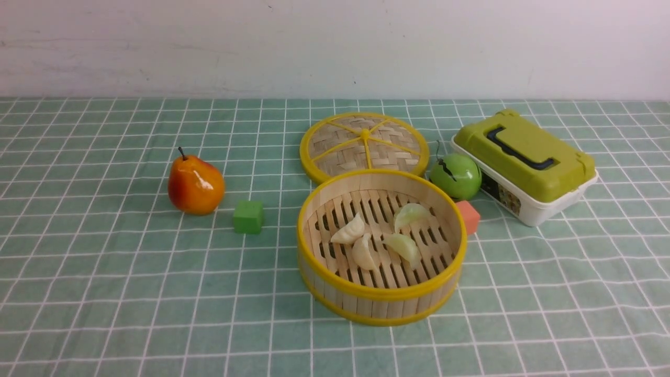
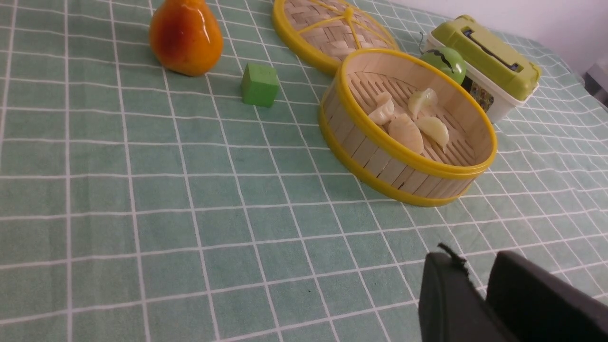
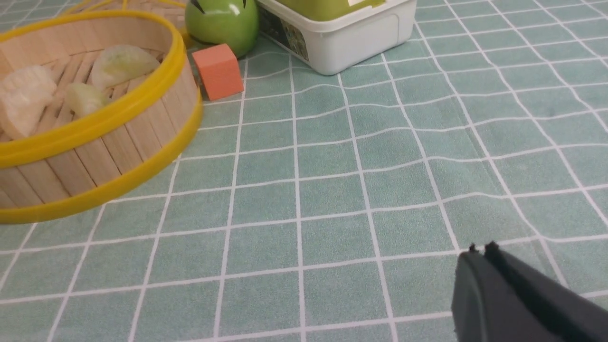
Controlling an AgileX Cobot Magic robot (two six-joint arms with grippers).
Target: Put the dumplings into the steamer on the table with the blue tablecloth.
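Observation:
The steamer [image 1: 379, 293] stands mid-table on the blue tablecloth [image 1: 104, 288]. All four dumplings lie on its slatted floor: two cream ones [image 1: 349, 230] [image 1: 364, 252] and two pale green ones [image 1: 410, 213] [image 1: 403, 245]. Neither gripper shows in the front view. In the left wrist view, my left gripper [image 2: 475, 259] hovers over bare cloth, well short of the steamer [image 2: 380, 156], with its jaws partly open and empty. In the right wrist view, my right gripper [image 3: 482, 249] is shut and empty over bare cloth, away from the steamer [image 3: 95, 152].
The woven lid [image 1: 365, 145] lies flat behind the steamer. A green apple [image 1: 455, 176] and an orange cube [image 1: 468, 216] sit at its right, beside a green-lidded white box [image 1: 523, 162]. A pear [image 1: 194, 184] and a green cube [image 1: 248, 216] stand to the left.

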